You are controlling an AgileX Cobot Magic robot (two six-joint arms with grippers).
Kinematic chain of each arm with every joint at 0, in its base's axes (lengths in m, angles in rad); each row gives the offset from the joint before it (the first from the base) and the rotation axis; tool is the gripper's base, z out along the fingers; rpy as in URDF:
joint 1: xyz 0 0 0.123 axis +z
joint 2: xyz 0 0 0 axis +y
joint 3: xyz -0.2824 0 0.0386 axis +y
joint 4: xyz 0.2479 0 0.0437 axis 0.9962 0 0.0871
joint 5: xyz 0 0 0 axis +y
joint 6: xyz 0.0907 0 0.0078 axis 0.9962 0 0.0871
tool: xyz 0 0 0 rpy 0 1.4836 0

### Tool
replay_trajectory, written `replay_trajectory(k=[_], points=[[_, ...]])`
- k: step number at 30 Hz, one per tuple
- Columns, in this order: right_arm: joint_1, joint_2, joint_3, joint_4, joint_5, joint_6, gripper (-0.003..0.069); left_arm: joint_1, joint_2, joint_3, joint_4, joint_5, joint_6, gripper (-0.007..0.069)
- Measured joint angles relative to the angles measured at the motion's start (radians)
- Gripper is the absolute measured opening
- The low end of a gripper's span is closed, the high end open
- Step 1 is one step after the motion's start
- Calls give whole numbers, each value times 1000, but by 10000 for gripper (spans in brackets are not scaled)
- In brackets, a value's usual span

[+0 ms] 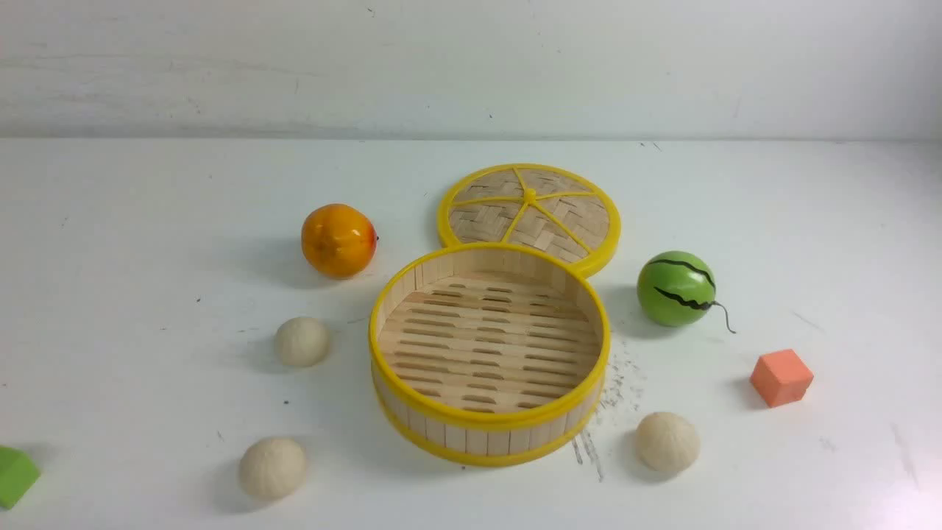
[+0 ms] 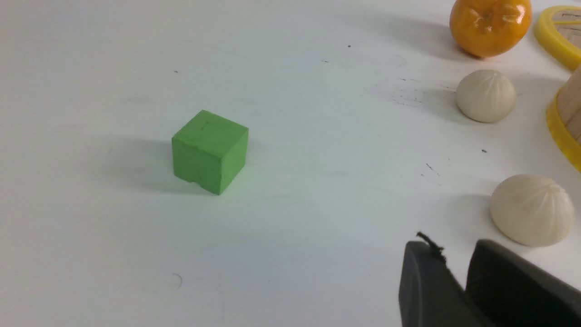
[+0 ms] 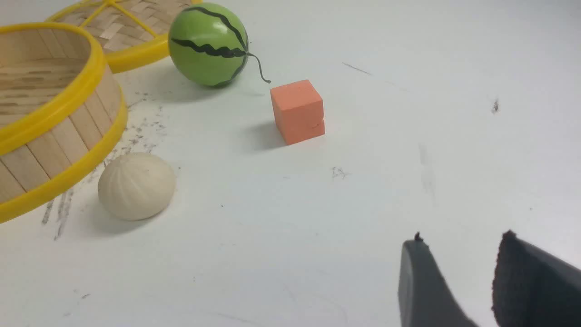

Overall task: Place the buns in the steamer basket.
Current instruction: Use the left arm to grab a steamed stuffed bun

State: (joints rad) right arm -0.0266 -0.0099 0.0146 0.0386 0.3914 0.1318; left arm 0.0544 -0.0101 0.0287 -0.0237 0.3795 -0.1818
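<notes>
The steamer basket (image 1: pixel 487 440) stands empty in the middle of the table, pale slats between yellow rims. Three cream buns lie on the table around it: one at its left (image 1: pixel 302 341), one at front left (image 1: pixel 272 468), one at front right (image 1: pixel 667 442). Neither gripper shows in the front view. In the left wrist view my left gripper (image 2: pixel 451 247) hangs slightly open and empty, close to the nearer bun (image 2: pixel 531 210); a second bun (image 2: pixel 485 95) lies farther off. My right gripper (image 3: pixel 462 240) is open and empty, well away from the third bun (image 3: pixel 136 185) beside the basket (image 3: pixel 59 136).
The woven lid (image 1: pixel 530 210) lies flat behind the basket, touching its rim. An orange fruit (image 1: pixel 338 240) sits at back left and a green watermelon ball (image 1: pixel 675 288) at the right. An orange cube (image 1: pixel 781 377) is far right, a green cube (image 1: pixel 15 475) at the front left edge.
</notes>
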Motion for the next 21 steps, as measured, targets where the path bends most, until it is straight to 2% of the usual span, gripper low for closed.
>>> replay_trajectory(k=[21], points=[[0, 0, 0, 0, 0, 0, 239, 0, 0, 0, 0, 1, 0, 155]])
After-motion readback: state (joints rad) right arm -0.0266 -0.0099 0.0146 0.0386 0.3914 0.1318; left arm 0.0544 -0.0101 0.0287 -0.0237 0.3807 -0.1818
